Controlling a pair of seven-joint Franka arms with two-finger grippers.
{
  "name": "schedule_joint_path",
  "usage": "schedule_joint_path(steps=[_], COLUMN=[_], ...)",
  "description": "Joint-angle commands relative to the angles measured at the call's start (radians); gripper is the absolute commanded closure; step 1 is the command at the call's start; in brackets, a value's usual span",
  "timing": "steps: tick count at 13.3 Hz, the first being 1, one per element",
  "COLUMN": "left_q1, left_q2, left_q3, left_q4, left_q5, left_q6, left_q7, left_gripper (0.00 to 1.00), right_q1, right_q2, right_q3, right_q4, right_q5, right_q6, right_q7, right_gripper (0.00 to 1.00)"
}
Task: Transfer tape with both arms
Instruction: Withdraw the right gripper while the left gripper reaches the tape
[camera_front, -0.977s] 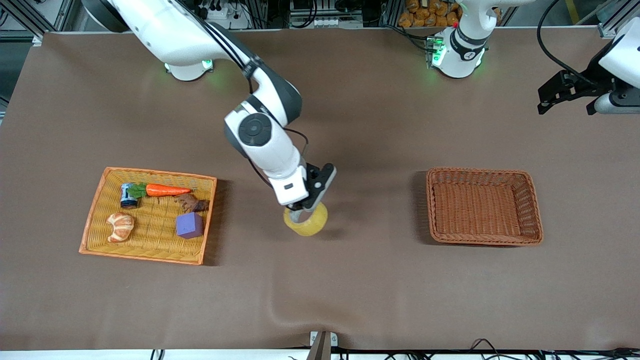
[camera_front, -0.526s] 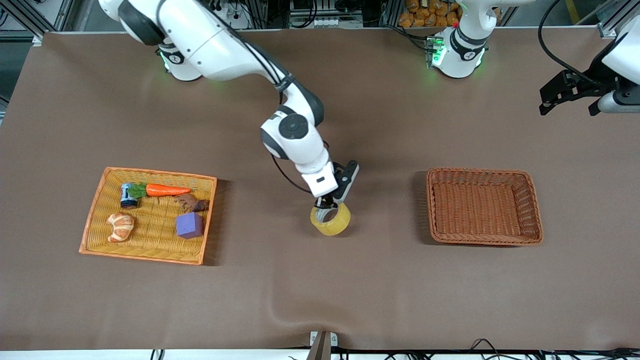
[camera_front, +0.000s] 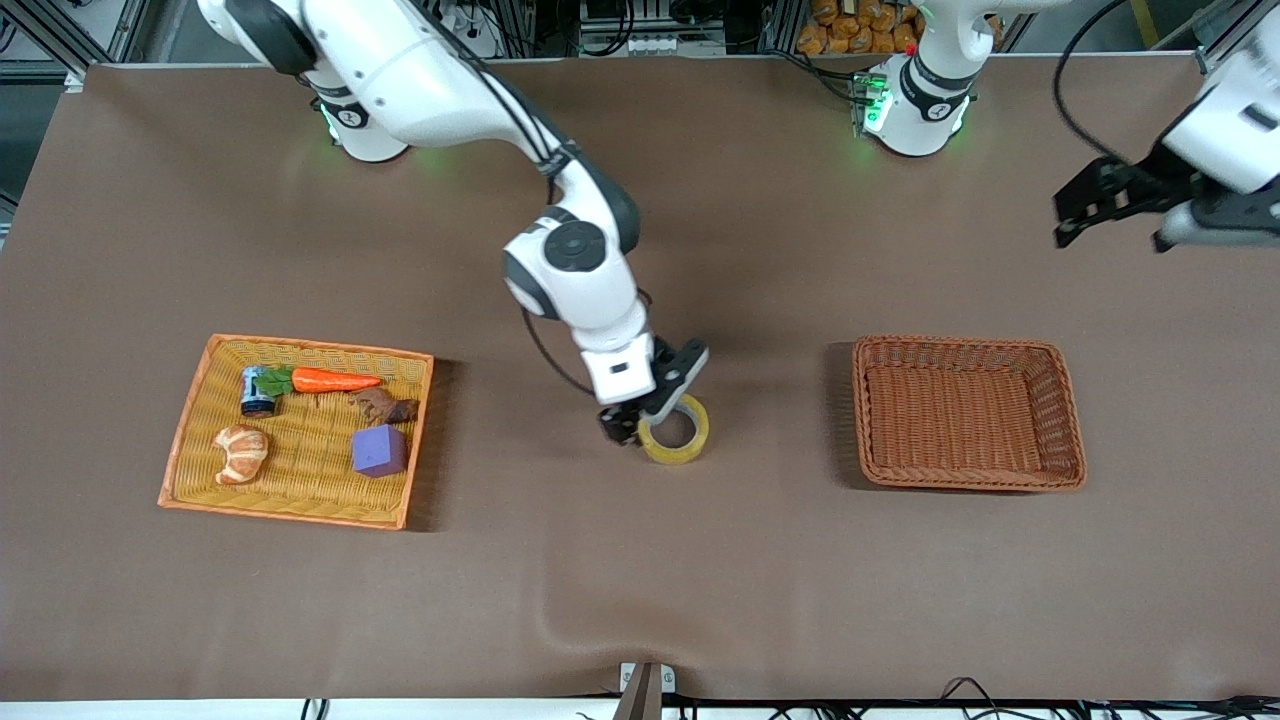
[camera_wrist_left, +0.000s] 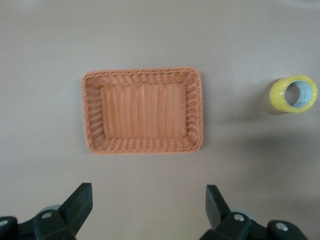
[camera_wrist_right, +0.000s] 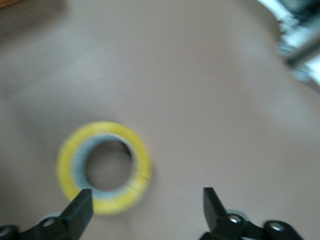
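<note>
The tape (camera_front: 676, 432), a yellow ring, lies flat on the brown table, between the two baskets. My right gripper (camera_front: 632, 422) hangs open just over the tape's edge, on the side toward the right arm's end. In the right wrist view the tape (camera_wrist_right: 104, 167) lies free on the cloth, with one fingertip (camera_wrist_right: 82, 205) over its rim and the right gripper (camera_wrist_right: 145, 202) empty. My left gripper (camera_front: 1105, 205) is open and empty, high over the left arm's end of the table. The left wrist view shows the left gripper (camera_wrist_left: 147, 195) and, far below, the tape (camera_wrist_left: 293, 93).
A brown wicker basket (camera_front: 860, 410) stands empty toward the left arm's end; it also shows in the left wrist view (camera_wrist_left: 90, 112). An orange-rimmed tray (camera_front: 190, 420) toward the right arm's end holds a carrot (camera_front: 335, 380), croissant (camera_front: 240, 452), purple cube (camera_front: 378, 450) and can (camera_front: 256, 390).
My right gripper carried the tape toward the left arm's end, lowered it, and let it go; the tape now lies flat. My left gripper shifted slightly toward the table's middle.
</note>
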Motion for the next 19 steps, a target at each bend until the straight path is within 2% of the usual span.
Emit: schedule_joint_path(steps=[1,2,5,7,8,10,13,15,17,19], left_q1=[-0.031,-0.055,-0.182,-0.287,-0.321,-0.385,-0.428,-0.427,-0.428,-0.424], left_q2=[0.076,0.118,0.282,0.383,0.438,0.529,0.642,0.699,0.748,0.778], left_q3=[-0.063,-0.087,-0.097,-0.092,-0.091,-0.086,-0.086,-0.088,-0.088,-0.088], left_q4=[0.015,0.012,0.030,0.047,0.064,0.079,0.073,0.070,0.070,0.074], left_q5=[-0.010,-0.008,-0.009,0.000,0.009,0.051,0.182,0.244,0.233,0.226], left_q6=[0.060,0.098,0.190,0.291,0.336,0.403,0.470,0.494,0.560,0.620], left_q7=[-0.089,-0.152,-0.382,-0.485,-0.555,-0.638,-0.738,-0.777,-0.784,-0.803], left_gripper=[0.00,0.00,0.00,0.00,0.00,0.00,0.00,0.00,0.00,0.00], right_q1=[-0.078,-0.101,-0.214,-0.278,-0.381,-0.507,-0.622,-0.671,-0.716,-0.727], right_q2=[-0.135,-0.172,-0.254,-0.287,-0.294,-0.318,-0.418,-0.528,-0.660,-0.726], right_q3=[0.018,0.018,0.019,0.004,0.010,0.033,0.032,0.027,0.021,0.020], right_q4=[-0.038,-0.038,-0.053,-0.096,-0.136,-0.168,-0.259,-0.354,-0.444,-0.454], right_q5=[-0.010,-0.009,-0.009,-0.007,0.002,0.115,0.132,0.132,0.134,0.138], right_q6=[-0.190,-0.266,-0.444,-0.501,-0.489,-0.498,-0.499,-0.502,-0.503,-0.562], right_q7=[0.004,-0.005,-0.016,-0.007,-0.016,-0.080,-0.102,-0.085,-0.061,-0.007], right_gripper=[0.00,0.00,0.00,0.00,0.00,0.00,0.00,0.00,0.00,0.00])
